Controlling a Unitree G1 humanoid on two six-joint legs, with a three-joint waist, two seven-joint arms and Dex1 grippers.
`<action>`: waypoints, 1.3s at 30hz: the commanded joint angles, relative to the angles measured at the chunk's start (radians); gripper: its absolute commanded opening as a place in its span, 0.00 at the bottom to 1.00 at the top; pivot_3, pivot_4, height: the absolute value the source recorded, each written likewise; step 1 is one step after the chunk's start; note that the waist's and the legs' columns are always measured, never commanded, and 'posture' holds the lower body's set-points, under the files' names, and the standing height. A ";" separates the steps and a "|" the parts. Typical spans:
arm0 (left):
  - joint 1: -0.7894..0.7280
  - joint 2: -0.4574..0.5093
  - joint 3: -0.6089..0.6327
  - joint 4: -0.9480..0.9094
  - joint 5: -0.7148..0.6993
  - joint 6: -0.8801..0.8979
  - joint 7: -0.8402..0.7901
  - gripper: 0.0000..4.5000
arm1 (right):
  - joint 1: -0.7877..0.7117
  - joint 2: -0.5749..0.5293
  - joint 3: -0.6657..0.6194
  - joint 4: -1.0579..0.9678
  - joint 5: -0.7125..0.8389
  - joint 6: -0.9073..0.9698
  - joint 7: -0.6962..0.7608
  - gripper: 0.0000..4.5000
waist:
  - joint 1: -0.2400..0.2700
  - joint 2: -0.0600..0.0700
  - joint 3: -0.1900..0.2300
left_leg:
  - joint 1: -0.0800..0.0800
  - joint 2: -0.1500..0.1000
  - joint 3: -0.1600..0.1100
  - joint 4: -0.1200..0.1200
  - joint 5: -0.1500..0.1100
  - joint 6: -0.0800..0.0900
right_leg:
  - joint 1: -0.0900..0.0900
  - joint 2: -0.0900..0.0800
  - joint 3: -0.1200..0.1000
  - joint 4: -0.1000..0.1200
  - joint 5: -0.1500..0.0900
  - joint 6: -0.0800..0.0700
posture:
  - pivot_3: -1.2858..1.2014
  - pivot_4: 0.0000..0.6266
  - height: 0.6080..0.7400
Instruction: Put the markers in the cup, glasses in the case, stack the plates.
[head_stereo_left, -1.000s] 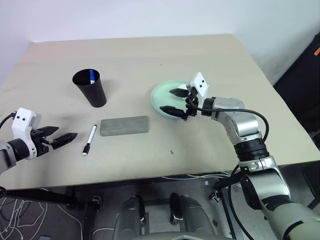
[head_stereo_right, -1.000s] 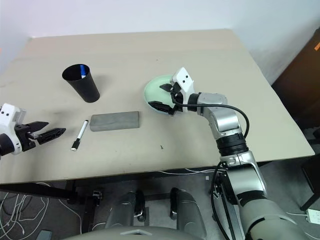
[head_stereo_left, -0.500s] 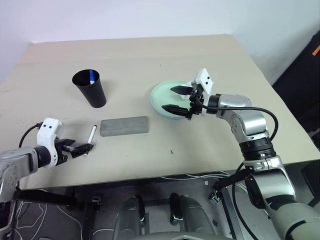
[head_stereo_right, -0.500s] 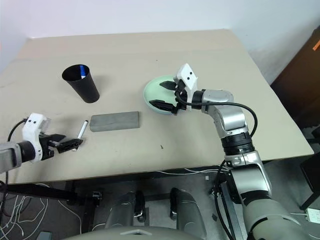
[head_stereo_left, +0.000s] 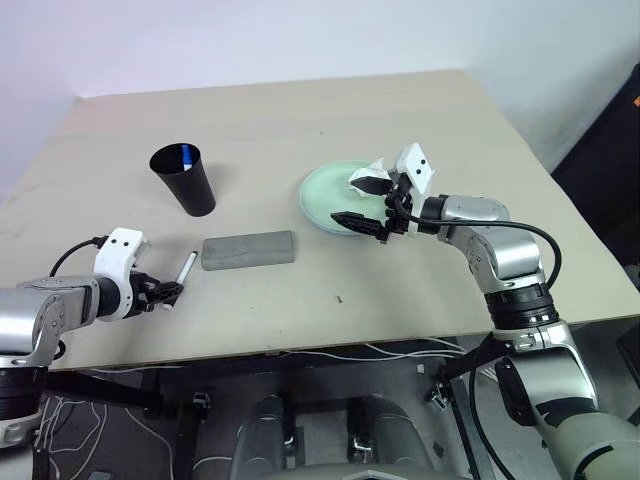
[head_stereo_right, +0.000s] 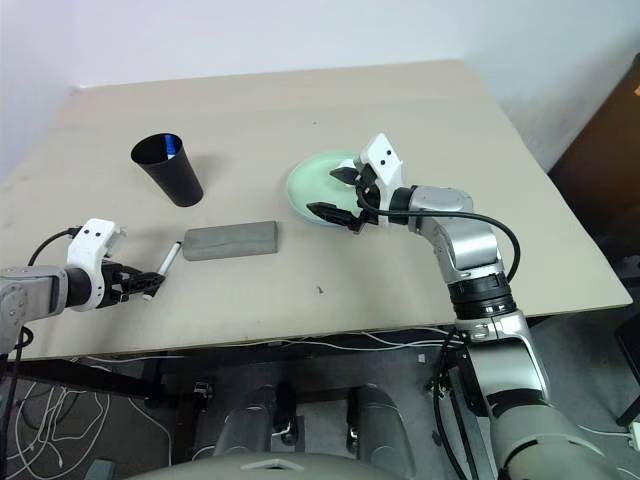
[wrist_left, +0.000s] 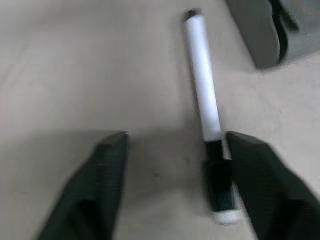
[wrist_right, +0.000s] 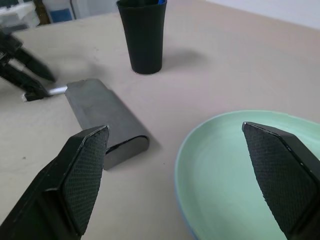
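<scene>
A white marker with a black cap lies on the table left of the shut grey case. My left gripper is down at its cap end. In the left wrist view the cap lies between the spread fingers, close beside one finger, so the gripper is open. A blue-capped marker stands in the black cup. My right gripper hangs open over the near edge of the mint green plate. A bluish rim shows under that plate. The glasses are out of view.
The table's front edge runs close below the left gripper and the case. Cables lie on the floor beneath it. The cup stands behind the case, to its left. My left gripper's fingers also show in the right wrist view, beyond the case.
My left gripper came in from the left and sank to the table, tilting down until its fingers straddle the marker's cap end. The right gripper stayed over the plate. The camera shifted slightly.
</scene>
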 joint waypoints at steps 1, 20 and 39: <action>-0.017 0.004 -0.014 0.029 0.007 0.031 -0.008 0.40 | -0.013 -0.012 -0.030 -0.042 0.017 -0.006 -0.010 1.00 | -0.002 0.005 0.003 | 0.002 -0.010 -0.027 0.000 0.001 -0.002 | 0.006 0.002 -0.001 0.000 0.000 -0.001 | 0.52 0.24 1.00; -0.196 -0.059 0.134 0.208 0.103 -0.128 0.151 0.01 | -0.023 -0.011 -0.027 -0.030 0.025 -0.024 -0.002 1.00 | -0.012 0.007 0.006 | -0.002 -0.018 -0.061 0.007 0.007 -0.004 | 0.020 0.013 -0.008 -0.018 0.008 0.014 | 0.52 0.24 1.00; -0.509 -0.034 0.175 0.646 0.316 -0.980 0.282 0.01 | -0.019 -0.024 -0.063 -0.076 0.078 -0.012 0.006 1.00 | -0.008 -0.005 0.011 | -0.004 -0.017 -0.054 0.011 0.005 -0.005 | 0.018 0.013 -0.002 -0.019 0.009 0.014 | 0.52 0.24 1.00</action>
